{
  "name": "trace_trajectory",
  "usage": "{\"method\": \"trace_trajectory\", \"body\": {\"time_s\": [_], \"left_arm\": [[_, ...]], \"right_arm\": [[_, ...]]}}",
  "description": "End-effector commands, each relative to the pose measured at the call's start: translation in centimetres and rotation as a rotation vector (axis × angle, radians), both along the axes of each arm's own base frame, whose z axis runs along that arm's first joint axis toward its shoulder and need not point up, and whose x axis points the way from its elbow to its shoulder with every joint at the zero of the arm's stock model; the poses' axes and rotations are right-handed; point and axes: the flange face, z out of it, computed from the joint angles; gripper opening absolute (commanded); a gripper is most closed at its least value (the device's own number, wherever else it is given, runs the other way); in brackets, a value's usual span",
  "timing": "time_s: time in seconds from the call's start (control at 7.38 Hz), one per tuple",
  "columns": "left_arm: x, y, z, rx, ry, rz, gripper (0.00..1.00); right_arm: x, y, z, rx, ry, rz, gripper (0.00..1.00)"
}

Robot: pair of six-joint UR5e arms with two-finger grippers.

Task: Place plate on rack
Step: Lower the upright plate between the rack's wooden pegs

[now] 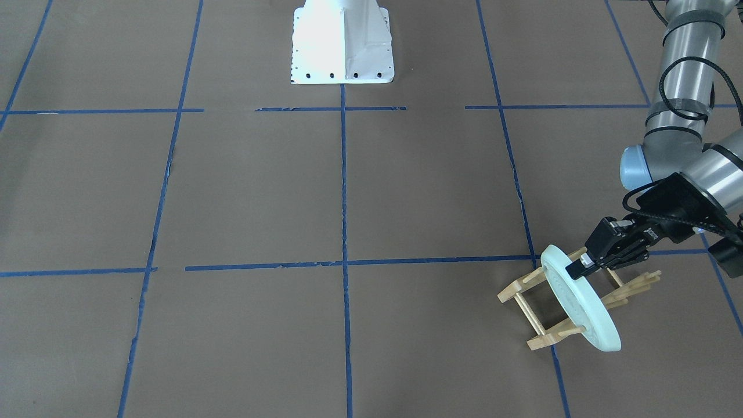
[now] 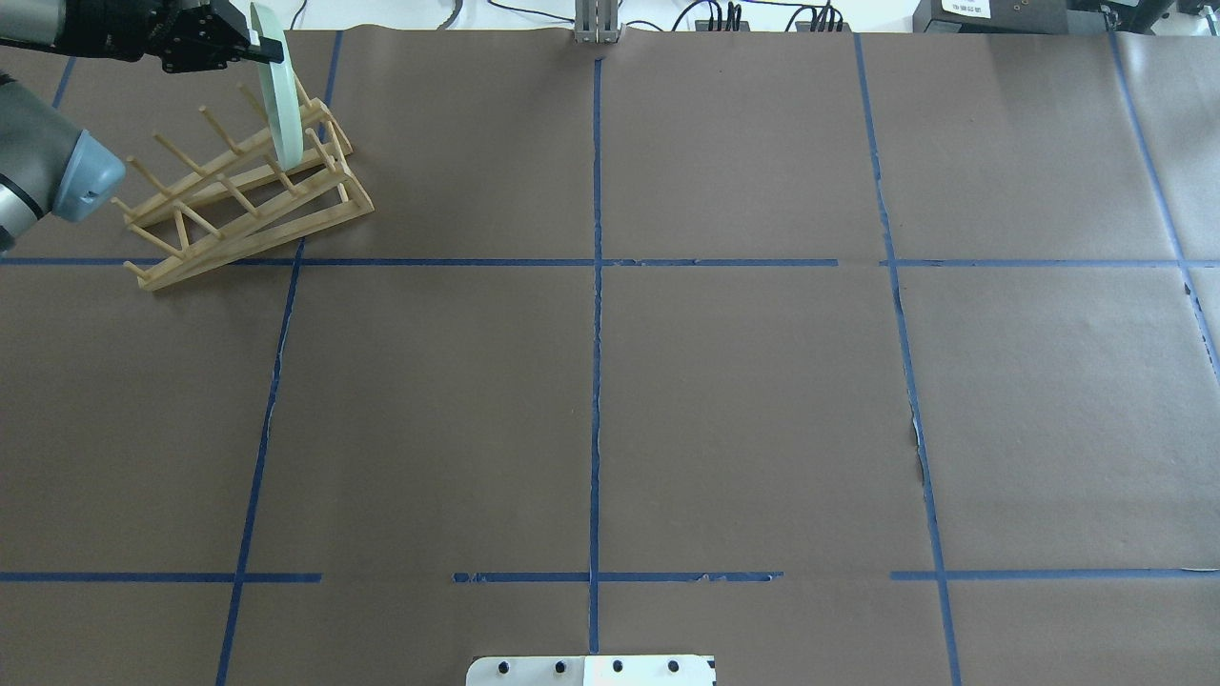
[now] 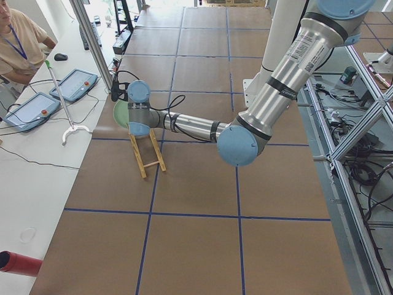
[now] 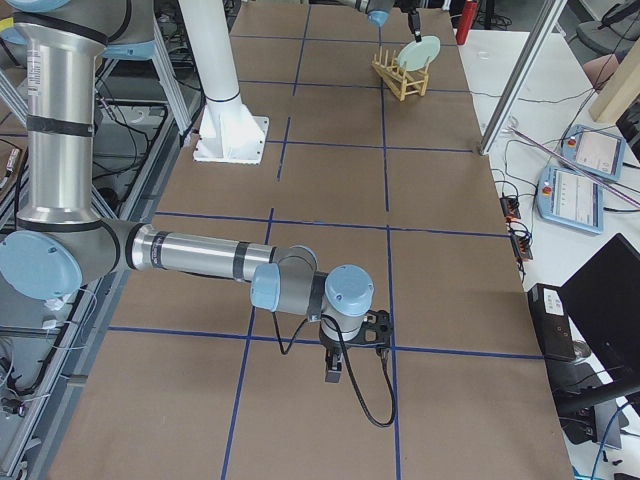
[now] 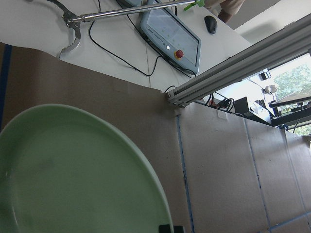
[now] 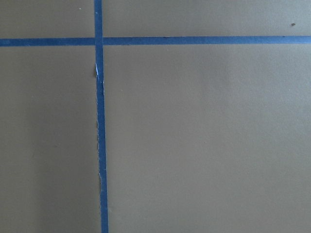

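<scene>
The pale mint-green plate (image 1: 582, 310) stands on edge across the light wooden rack (image 1: 537, 341), between pegs near one end. My left gripper (image 1: 580, 269) is shut on the plate's upper rim. From overhead, the plate (image 2: 283, 105) is upright in the rack (image 2: 238, 211) at the far left, with the left gripper (image 2: 259, 43) on its top edge. The plate (image 5: 73, 170) fills the lower left of the left wrist view. My right gripper (image 4: 336, 372) shows only in the exterior right view, low over the table; I cannot tell if it is open or shut.
The white robot base (image 1: 342, 46) stands at the middle of the near edge. The rack is close to the table's far edge, beside the operators' desk with tablets (image 3: 31, 110). A red cylinder (image 3: 18, 263) lies on that desk. Blue tape lines cross the brown table.
</scene>
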Motion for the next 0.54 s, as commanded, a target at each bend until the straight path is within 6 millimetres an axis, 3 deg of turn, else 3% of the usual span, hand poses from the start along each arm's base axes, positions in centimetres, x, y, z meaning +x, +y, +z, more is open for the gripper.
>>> {"method": "trace_trajectory", "body": {"time_s": [0.0, 0.27, 0.41], "left_arm": [[0.32, 0.11, 0.41, -0.005, -0.003, 0.005, 0.00], [0.33, 0.07, 0.73, -0.011, -0.006, 0.003, 0.05], [0.32, 0.09, 0.66, -0.009, -0.005, 0.003, 0.59]], "right_arm": [[0.00, -0.02, -0.01, 0.000, 0.000, 0.000, 1.00], [0.00, -0.02, -0.01, 0.000, 0.000, 0.000, 1.00], [0.00, -0.03, -0.03, 0.001, 0.000, 0.000, 1.00]]}}
